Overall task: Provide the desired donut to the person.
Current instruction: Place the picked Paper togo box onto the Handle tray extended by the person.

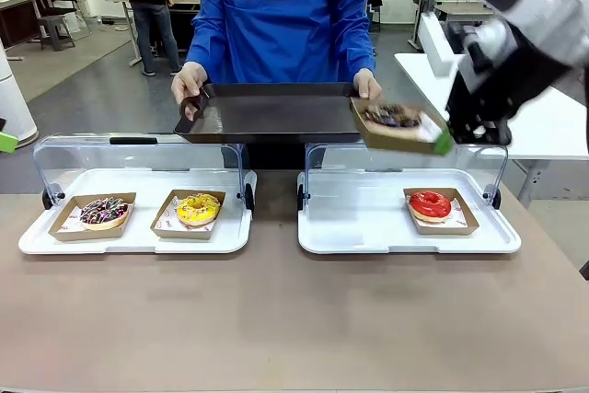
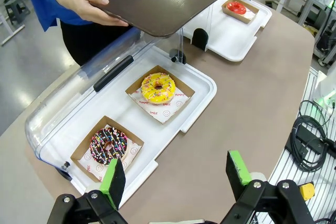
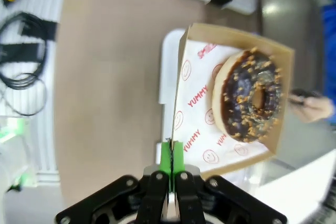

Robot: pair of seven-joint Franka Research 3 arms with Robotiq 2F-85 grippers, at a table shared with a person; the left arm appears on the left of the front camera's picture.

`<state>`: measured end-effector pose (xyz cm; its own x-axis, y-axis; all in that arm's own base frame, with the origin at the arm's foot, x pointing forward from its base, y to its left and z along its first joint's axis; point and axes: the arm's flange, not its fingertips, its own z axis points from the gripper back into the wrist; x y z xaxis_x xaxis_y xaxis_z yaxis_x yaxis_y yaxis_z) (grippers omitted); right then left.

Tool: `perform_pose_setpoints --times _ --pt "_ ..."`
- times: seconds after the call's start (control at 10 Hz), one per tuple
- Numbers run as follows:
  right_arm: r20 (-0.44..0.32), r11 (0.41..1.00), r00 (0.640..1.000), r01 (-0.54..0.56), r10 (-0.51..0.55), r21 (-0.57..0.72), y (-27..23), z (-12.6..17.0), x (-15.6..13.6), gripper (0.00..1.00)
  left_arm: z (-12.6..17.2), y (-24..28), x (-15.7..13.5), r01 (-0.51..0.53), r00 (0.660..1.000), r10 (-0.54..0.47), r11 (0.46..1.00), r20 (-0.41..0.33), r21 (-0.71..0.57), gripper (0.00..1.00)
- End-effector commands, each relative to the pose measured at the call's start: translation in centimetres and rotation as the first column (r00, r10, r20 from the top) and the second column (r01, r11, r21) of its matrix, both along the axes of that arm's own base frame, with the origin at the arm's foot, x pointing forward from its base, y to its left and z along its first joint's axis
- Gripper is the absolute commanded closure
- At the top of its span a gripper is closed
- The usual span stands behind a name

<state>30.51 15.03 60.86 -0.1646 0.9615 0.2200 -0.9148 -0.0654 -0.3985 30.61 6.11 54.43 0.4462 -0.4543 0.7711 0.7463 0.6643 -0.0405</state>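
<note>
Wide brown table [image 1: 276,319] in front of me, and across it the person [image 1: 276,16] in the bright-blue coat is holding out a dark tray [image 1: 276,112], one hand [image 1: 189,83] at each end. That tray is my marker for everything here.

Below it, on my side, sit two white display trays with their clear lids tipped up: one under the dark tray's left end [image 1: 138,236], one under its right end [image 1: 368,227].

My right gripper [image 1: 444,143] is up at the dark tray's right end, fingers pinched tight together on the wall of a cardboard box [image 1: 396,135]. The wrist camera shows the green pads [image 3: 171,153] clamped flat on that thin edge. The box hangs tilted across the dark tray's right rim, just beside the person's hand there; I can't tell whether it touches the tray.

In the box, on its printed paper, is the chocolate donut [image 1: 391,117] with pale crumbs.

My left gripper [image 2: 178,174] hovers well back from the dark tray, at the table's left end, fingers spread wide with nothing between them.

Smaller bits: a sprinkled dark donut [image 1: 104,213] and a yellow donut [image 1: 199,208] below the dark tray's left end, a red donut [image 1: 430,204] below its right.
</note>
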Motion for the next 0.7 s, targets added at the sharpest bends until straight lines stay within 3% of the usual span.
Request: perform_pose_setpoints --times 0.0,0.2,0.6 --pt "-0.022 0.995 1.000 0.013 -0.015 -0.096 4.3 4.6 6.1 0.99 0.0 0.0 0.1 -0.001 1.000 0.001 1.000 -0.002 -0.010 0.00" --pt "-0.029 0.993 1.000 0.007 -0.010 -0.118 8.3 5.0 11.8 0.99 0.0 0.0 0.1 -0.001 1.000 0.001 1.000 -0.002 -0.010 0.00" --pt "0.093 0.987 0.995 0.038 -0.024 -0.155 14.4 -1.2 19.5 0.99 0.0 0.0 0.1 -0.001 1.000 0.001 1.000 -0.002 -0.010 0.00"
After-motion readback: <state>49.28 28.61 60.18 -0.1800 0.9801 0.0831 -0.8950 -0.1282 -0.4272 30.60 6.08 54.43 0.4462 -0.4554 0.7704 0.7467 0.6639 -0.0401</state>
